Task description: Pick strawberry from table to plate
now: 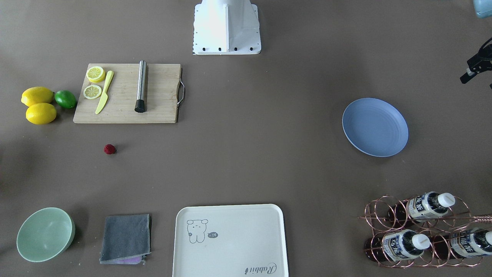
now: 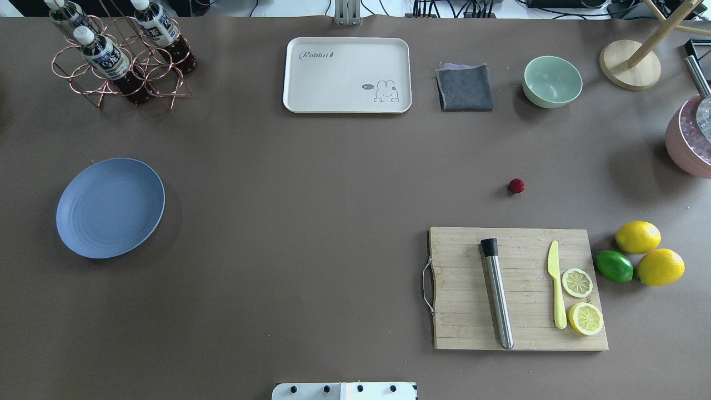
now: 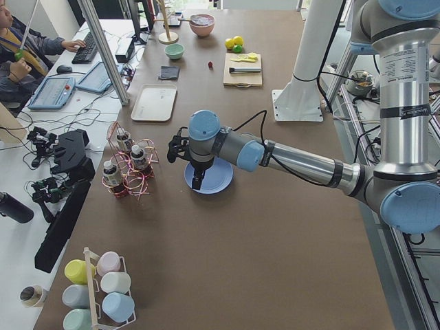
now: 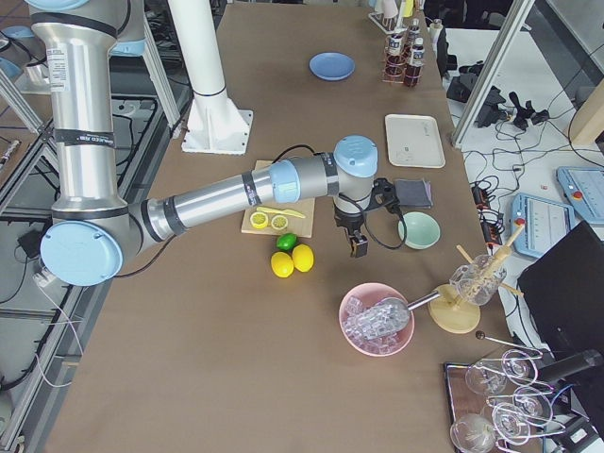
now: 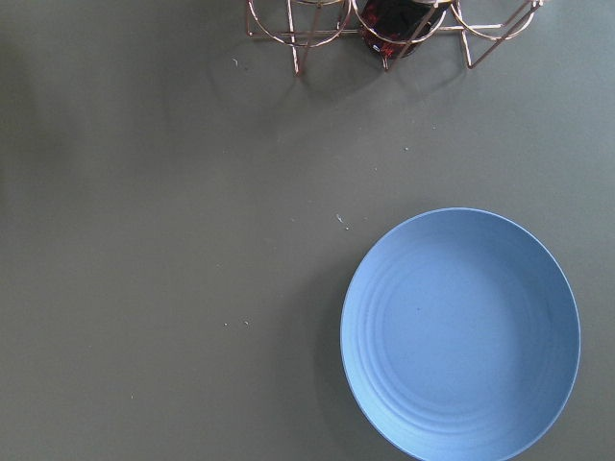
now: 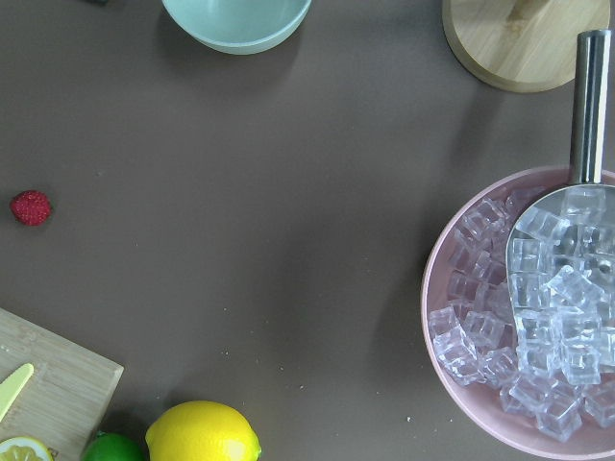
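On the table [image 2: 311, 222], the strawberry [image 2: 516, 186] lies far from the plate [image 2: 110, 208], nearer the right gripper [image 4: 360, 249] (open or closed, one cannot tell), probably its picker.

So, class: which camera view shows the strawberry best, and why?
The right wrist-mounted view: the strawberry looks largest there, bumpy skin visible. Overhead and front-facing views show it small but whole; exterior left, a red speck; the others, not at all.

Strawberry [image 1: 110, 149] on the table [image 1: 269, 134], near the cutting board [image 1: 127, 93] lower edge, not touching. Light-blue plate [image 1: 375, 127] well apart, far to the right. Green bowl [image 1: 45, 234], grey cloth [image 1: 126, 238] and cream tray [image 1: 230, 240] along the bottom edge.
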